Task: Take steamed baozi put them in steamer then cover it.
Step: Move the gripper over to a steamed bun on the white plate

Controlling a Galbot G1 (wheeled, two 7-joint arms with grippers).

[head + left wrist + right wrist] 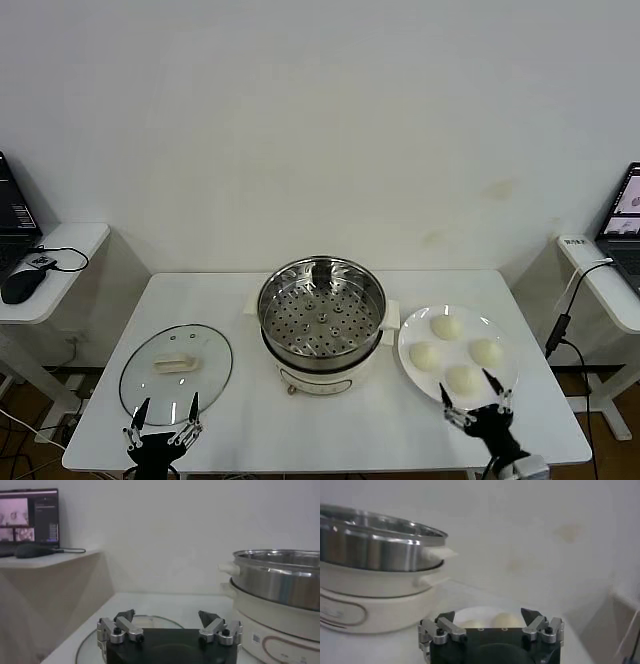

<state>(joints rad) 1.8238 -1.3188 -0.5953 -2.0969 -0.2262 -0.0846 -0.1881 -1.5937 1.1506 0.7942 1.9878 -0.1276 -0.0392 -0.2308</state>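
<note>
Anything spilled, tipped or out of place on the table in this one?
Nothing stands out. Four baozi sit on the white plate, the steamer stands upright and uncovered, and the cover lies flat on the table.

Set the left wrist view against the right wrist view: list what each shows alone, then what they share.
Left wrist view only: the open left claw, the edge of the cover lying flat on the table beneath it, and a side desk with a monitor and mouse.

Right wrist view only: the open right claw and the steamed baozi on a white plate.

Both: the steamer, uncovered.
</note>
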